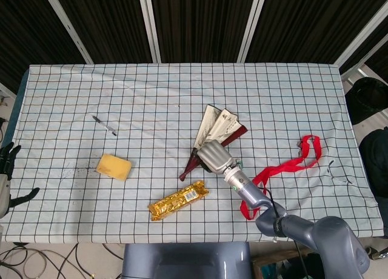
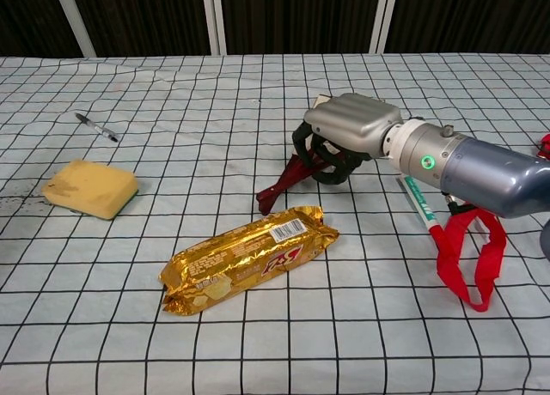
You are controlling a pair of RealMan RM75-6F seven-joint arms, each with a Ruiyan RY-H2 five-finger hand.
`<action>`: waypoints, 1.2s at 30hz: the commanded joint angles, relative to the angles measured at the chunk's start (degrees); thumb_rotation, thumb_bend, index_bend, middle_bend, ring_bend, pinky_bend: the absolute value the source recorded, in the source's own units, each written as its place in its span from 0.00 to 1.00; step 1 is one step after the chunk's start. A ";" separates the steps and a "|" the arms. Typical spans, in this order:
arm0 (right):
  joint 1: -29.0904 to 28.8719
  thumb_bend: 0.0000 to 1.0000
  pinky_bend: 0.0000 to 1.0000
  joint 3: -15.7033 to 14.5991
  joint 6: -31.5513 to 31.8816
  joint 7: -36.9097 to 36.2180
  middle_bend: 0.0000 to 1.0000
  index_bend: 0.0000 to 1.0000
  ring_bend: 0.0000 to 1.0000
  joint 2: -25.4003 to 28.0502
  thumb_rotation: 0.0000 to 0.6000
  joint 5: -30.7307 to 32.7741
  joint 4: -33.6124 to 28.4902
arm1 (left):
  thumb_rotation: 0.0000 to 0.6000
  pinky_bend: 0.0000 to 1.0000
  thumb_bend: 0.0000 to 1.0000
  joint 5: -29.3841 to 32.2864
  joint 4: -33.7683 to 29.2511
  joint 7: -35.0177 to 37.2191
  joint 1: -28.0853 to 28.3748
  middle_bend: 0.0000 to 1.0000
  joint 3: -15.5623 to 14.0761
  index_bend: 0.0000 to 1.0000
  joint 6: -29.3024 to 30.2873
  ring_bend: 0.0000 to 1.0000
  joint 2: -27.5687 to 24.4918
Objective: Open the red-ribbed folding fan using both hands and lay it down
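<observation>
The red-ribbed folding fan [image 1: 218,125] lies partly spread near the table's middle, its cream leaf fanned toward the far side and its red rib ends [image 2: 278,188] pointing to the near left. My right hand [image 1: 213,156] sits over the ribs; in the chest view the right hand [image 2: 348,125] has dark fingers [image 2: 325,166] curled around them, gripping the fan. The leaf is mostly hidden behind the hand in that view. My left hand [image 1: 6,173] hangs off the table's left edge, fingers apart and holding nothing.
A gold snack packet [image 2: 249,258] lies just in front of the fan. A yellow sponge [image 2: 90,187] and a pen [image 2: 96,127] are to the left. A red ribbon [image 2: 468,258] and a green-white marker [image 2: 421,203] lie under my right forearm.
</observation>
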State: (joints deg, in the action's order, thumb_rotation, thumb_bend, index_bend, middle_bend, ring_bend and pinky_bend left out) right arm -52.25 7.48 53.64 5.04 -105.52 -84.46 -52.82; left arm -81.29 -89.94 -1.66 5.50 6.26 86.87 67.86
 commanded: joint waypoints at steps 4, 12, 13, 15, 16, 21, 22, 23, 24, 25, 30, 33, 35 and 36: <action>-1.62 0.43 0.74 1.17 1.89 -1.10 0.77 0.74 0.85 1.84 1.00 -1.91 -1.80 | 1.00 0.00 0.00 -0.26 -1.23 -1.24 0.20 0.00 0.05 0.00 0.01 0.00 -0.26; -4.34 0.46 0.74 2.59 5.27 -1.54 0.79 0.78 0.86 5.89 1.00 -5.67 -5.09 | 1.00 0.00 0.00 -1.51 -5.70 -3.59 2.50 0.00 1.83 0.00 -0.21 0.00 -0.19; -4.48 0.47 0.74 2.76 5.59 -1.55 0.79 0.79 0.87 6.12 1.00 -5.83 -5.26 | 1.00 0.00 0.00 -1.63 -6.14 -3.84 2.84 0.00 2.04 0.00 -0.37 0.00 -0.13; -4.80 0.48 0.74 3.24 6.50 -1.55 0.80 0.79 0.87 6.67 1.00 -6.18 -5.68 | 1.00 0.00 0.00 -2.04 -7.26 -4.75 3.94 0.00 2.67 0.00 -0.91 0.00 0.10; -4.92 0.48 0.74 3.42 6.90 -1.57 0.80 0.79 0.87 6.92 1.00 -6.32 -5.90 | 1.00 0.00 0.00 -2.23 -7.69 -5.31 4.51 0.00 2.98 0.00 -1.21 0.00 0.25; -5.52 0.48 0.74 4.05 9.13 -1.94 0.80 0.79 0.87 8.24 1.00 -7.48 -6.48 | 1.00 0.00 0.00 -2.38 -8.85 -8.32 8.12 0.00 5.29 0.03 -3.17 0.00 1.65; -5.64 0.48 0.74 4.12 9.27 -2.04 0.80 0.79 0.87 8.46 1.00 -7.56 -6.60 | 1.00 0.00 0.00 -2.22 -8.83 -8.74 8.72 0.00 5.68 0.03 -3.55 0.00 1.88; -5.77 0.48 0.74 4.20 9.30 -2.07 0.80 0.79 0.87 8.67 1.00 -7.57 -6.72 | 1.00 0.00 0.00 -2.01 -8.77 -9.16 9.33 0.00 6.06 0.04 -4.00 0.00 2.11; -5.93 0.48 0.74 4.31 9.29 -2.10 0.80 0.79 0.87 8.91 1.00 -7.55 -6.92 | 1.00 0.00 0.00 -1.80 -8.66 -9.58 9.97 0.01 6.46 0.05 -4.45 0.00 2.35; -6.08 0.48 0.74 4.46 9.32 -2.08 0.80 0.79 0.87 9.12 1.00 -7.52 -7.14 | 1.00 0.00 0.00 -1.61 -8.37 -10.00 10.64 0.01 6.88 0.06 -4.88 0.00 2.63; -7.09 0.48 0.74 5.56 8.82 -1.64 0.80 0.79 0.88 10.08 1.00 -6.83 -8.63 | 1.00 0.00 0.03 0.72 -6.33 -12.10 14.32 0.06 8.94 0.18 -8.20 0.00 4.32; -8.36 0.48 0.74 6.77 7.47 -0.03 0.80 0.80 0.88 10.90 1.00 -5.89 -9.71 | 1.00 0.00 0.04 4.19 -4.65 -14.24 17.48 0.08 10.05 0.22 -12.39 0.00 6.06; -8.95 0.48 0.74 7.56 6.38 0.97 0.80 0.80 0.88 11.25 1.00 -4.79 -10.44 | 1.00 0.00 0.04 5.39 -3.55 -15.29 18.74 0.08 10.29 0.24 -13.55 0.00 7.38; -9.38 0.48 0.74 8.25 5.72 1.71 0.80 0.80 0.88 11.43 1.00 -3.92 -10.92 | 1.00 0.00 0.05 5.84 -2.59 -15.86 19.53 0.08 10.29 0.25 -14.07 0.00 8.50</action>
State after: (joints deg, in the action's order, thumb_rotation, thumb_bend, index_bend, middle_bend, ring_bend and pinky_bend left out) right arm -60.97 14.88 60.27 5.82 -94.50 -89.36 -63.03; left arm -76.77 -94.13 -16.13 23.40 16.04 74.22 74.59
